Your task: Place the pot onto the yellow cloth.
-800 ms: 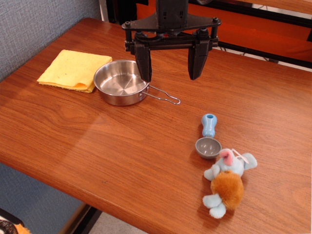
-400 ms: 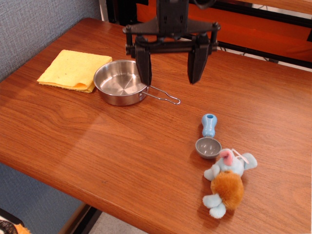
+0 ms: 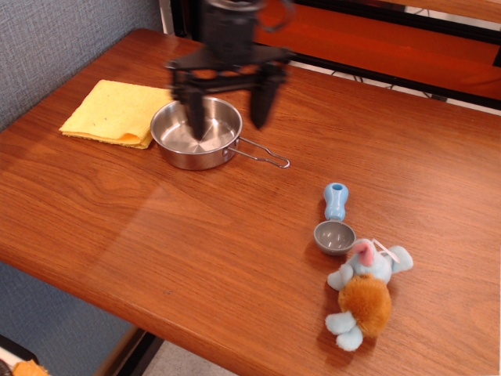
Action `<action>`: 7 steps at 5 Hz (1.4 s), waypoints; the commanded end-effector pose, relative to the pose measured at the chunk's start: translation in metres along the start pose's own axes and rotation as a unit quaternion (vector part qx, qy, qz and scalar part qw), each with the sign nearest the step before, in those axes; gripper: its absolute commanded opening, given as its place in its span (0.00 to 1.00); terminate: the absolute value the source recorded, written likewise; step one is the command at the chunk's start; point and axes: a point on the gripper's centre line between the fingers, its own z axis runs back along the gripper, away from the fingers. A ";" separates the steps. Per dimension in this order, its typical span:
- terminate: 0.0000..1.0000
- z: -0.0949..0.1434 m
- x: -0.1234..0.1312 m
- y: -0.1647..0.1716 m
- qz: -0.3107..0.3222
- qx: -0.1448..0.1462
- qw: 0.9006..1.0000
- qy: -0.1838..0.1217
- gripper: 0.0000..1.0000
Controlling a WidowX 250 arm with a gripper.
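Note:
The pot [image 3: 190, 139], a shallow shiny steel pan with a thin wire loop handle [image 3: 264, 155] pointing right, sits on the table just right of the yellow cloth [image 3: 117, 112]. The cloth is a folded yellow square at the far left, its right edge touching or nearly touching the pot. My gripper [image 3: 228, 117] hangs above the pot, blurred by motion, its jaws wide open and empty. The finger nearer the cloth is over the pot's inside, the other finger [image 3: 261, 104] roughly over the handle.
A grey scoop with a blue handle [image 3: 335, 222] lies right of centre. A plush toy [image 3: 362, 291] lies just in front of it. The table's front edge [image 3: 117, 309] runs diagonally at lower left. A grey wall [image 3: 47, 47] stands left.
The gripper has moved left, from right of the pot over its handle to above the pot itself. It stays open. Pot, cloth, scoop and toy have not moved.

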 end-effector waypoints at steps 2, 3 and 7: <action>0.00 -0.028 0.057 0.048 0.236 -0.010 0.969 -0.074 1.00; 0.00 -0.044 0.063 0.054 0.264 -0.022 0.962 -0.070 1.00; 0.00 -0.083 0.064 0.037 0.252 -0.046 0.966 -0.029 0.00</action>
